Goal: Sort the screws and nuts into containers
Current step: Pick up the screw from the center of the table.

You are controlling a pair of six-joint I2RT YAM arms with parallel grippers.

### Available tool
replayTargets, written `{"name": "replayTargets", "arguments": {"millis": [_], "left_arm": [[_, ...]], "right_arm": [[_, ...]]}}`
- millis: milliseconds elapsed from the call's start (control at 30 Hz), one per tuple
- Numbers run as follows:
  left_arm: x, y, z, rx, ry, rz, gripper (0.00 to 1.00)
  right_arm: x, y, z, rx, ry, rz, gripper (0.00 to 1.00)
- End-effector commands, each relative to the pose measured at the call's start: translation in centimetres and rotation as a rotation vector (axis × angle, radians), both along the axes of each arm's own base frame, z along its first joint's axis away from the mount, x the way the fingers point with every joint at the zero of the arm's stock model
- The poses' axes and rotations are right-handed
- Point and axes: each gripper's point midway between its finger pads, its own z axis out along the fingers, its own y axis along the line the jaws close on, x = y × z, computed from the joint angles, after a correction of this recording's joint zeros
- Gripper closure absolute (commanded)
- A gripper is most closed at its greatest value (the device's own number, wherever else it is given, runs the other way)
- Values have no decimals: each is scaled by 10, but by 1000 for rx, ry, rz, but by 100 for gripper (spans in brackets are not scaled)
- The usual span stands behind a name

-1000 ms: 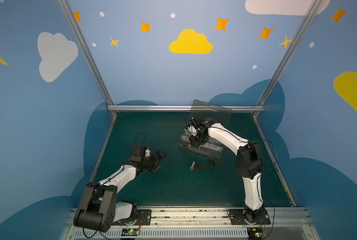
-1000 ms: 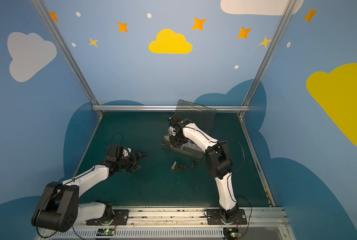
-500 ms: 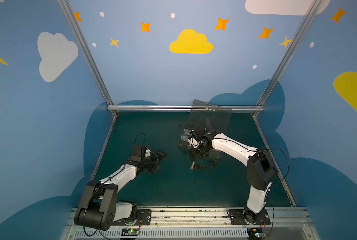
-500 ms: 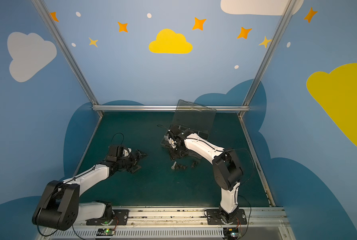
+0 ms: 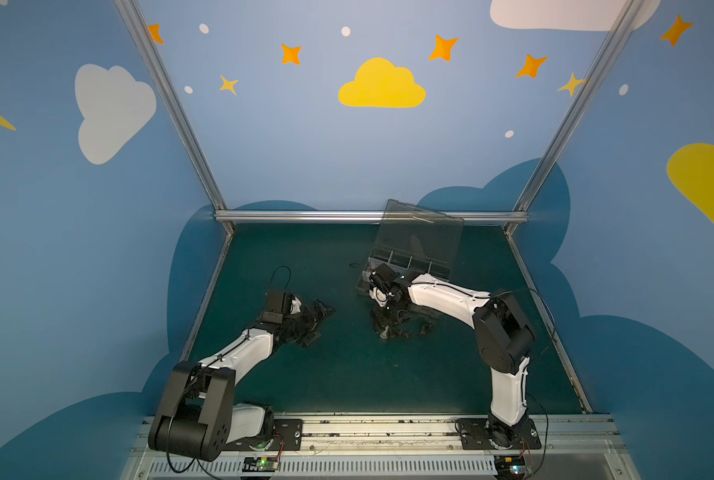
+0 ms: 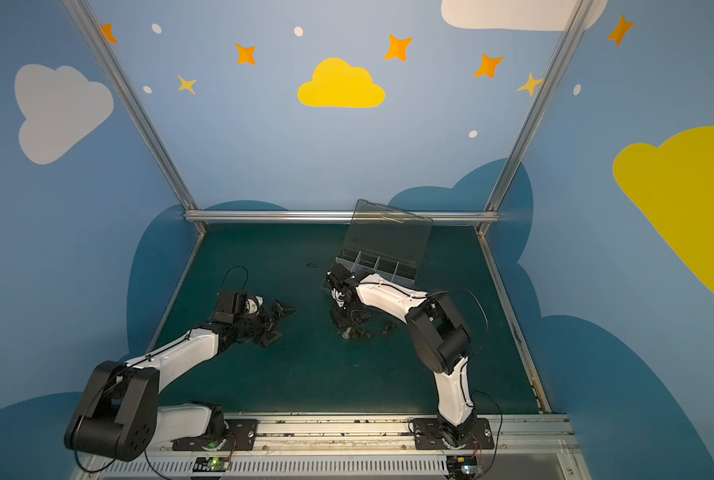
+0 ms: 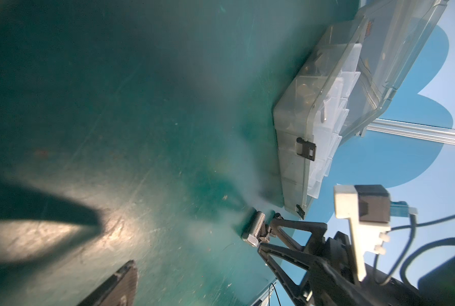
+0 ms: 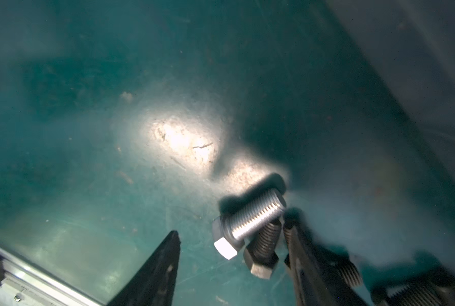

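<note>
The right gripper (image 8: 230, 229) points down at the green counter (image 8: 88, 159), its jaws spread apart and gripping nothing. Between them lie two crossed screws, a bright silver hex bolt (image 8: 250, 220) resting over a darker bolt (image 8: 263, 246), with one jaw just beside their threads. In both top views more screws (image 5: 403, 331) lie loose on the counter in a small cluster under and beside that gripper. The cluster sits close in front of the clear organizer box (image 5: 409, 266), whose lid (image 5: 424, 232) stands open at the far side. The left gripper (image 5: 320, 318) hangs low over the counter, well apart from the cluster, its jaws fully wide and empty.
</note>
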Motion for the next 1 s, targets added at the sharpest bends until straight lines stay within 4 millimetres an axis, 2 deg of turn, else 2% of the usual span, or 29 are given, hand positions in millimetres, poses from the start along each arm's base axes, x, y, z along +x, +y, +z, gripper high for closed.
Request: {"name": "replayTargets", "arguments": {"millis": [0, 267, 400, 633, 967], "left_arm": [[4, -1, 8, 11, -30, -10, 0], [4, -1, 7, 12, -27, -9, 0], [4, 0, 7, 12, -26, -8, 0], [3, -1, 5, 12, -24, -10, 0], [2, 0, 5, 12, -26, -10, 0]], "right_arm": [[-2, 1, -10, -9, 23, -6, 37], [-5, 1, -25, -29, 47, 1, 36], [-8, 8, -30, -12, 61, 27, 36], [-15, 18, -32, 5, 66, 85, 37], [-29, 16, -34, -31, 76, 118, 37]]}}
